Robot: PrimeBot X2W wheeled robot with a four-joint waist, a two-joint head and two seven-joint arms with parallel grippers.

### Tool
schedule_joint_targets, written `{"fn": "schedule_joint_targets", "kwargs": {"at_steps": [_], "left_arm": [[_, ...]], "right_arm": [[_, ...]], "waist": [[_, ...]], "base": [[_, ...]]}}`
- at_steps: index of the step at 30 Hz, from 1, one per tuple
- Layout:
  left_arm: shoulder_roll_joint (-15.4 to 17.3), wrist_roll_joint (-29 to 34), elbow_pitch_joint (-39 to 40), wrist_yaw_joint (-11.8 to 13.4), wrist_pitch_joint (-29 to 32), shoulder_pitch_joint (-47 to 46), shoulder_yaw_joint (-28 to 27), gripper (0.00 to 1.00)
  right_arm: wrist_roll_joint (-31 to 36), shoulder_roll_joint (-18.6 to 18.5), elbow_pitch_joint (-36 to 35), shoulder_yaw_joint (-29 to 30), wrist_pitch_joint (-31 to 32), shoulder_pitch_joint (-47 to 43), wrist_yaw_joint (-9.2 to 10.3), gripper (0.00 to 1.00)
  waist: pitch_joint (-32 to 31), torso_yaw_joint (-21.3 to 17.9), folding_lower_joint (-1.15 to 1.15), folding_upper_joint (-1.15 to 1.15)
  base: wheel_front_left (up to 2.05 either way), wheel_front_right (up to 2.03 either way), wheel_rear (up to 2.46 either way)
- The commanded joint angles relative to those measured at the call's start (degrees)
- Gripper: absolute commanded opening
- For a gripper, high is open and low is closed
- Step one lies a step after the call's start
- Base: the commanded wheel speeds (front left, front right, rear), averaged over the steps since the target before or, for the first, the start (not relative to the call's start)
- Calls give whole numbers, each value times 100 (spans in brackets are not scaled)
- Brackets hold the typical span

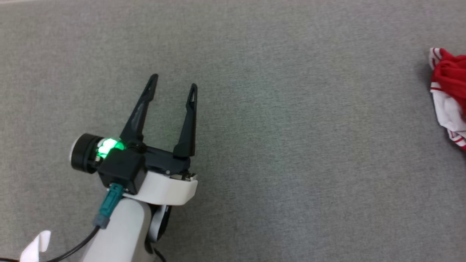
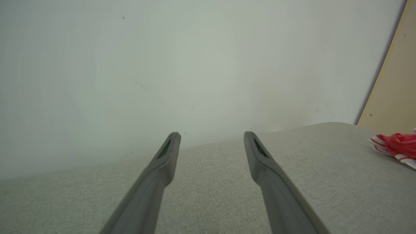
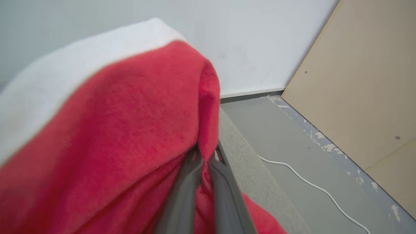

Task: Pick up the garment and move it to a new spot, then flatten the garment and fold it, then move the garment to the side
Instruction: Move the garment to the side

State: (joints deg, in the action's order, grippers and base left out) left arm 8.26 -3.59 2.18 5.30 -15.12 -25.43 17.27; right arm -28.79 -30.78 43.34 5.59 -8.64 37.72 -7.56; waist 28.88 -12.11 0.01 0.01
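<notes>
The garment [image 1: 449, 91] is red and white, bunched at the right edge of the grey surface in the head view. It appears small at the right of the left wrist view as the garment [image 2: 396, 146]. In the right wrist view the garment [image 3: 107, 130] drapes close over the camera, and my right gripper [image 3: 206, 156] is shut on a red fold of it. My left gripper [image 1: 174, 83] hovers over bare grey fabric at the lower left, open and empty, far from the cloth. Its fingers [image 2: 162, 162] stand well apart.
The grey fabric surface [image 1: 291, 145] stretches wide between my left gripper and the cloth. Past its right edge lie a grey floor [image 3: 292, 146], a white cable [image 3: 308, 182], a white wall [image 3: 253, 39] and a tan panel [image 3: 367, 81].
</notes>
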Motion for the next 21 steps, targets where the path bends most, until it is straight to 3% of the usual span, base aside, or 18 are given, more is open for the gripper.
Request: {"fn": "schedule_joint_targets", "kwargs": {"at_steps": [1,7,8,9,15,21], "left_arm": [[14,68,-35,-19,1,-73,29,100],[33,123,-112,-104,1,-149,167,100],[36,147,-119,-102,1,-157,194,100],[49,159,-138,-102,1,-148,206,100],[105,138,-212,-92,1,-75,223,100],[139,13,-222,-59,1,104,177,100]], "right_arm": [[-128,34,292,159,-110,150,17,0],[-347,131,1129,553,-336,434,17,4],[-397,160,1241,570,-350,475,17,35],[-411,167,1342,569,-371,492,17,100],[-398,267,1604,528,-564,448,17,100],[-47,474,732,557,-651,-80,17,100]], "waist": [[102,90,-1,-1],[161,82,-1,-1],[163,71,-1,-1],[161,56,-1,-1],[19,-57,-1,-1],[-280,-73,-1,-1]], "base": [[0,0,0],[0,0,0],[0,0,0],[0,0,0],[0,0,0],[0,0,0]]}}
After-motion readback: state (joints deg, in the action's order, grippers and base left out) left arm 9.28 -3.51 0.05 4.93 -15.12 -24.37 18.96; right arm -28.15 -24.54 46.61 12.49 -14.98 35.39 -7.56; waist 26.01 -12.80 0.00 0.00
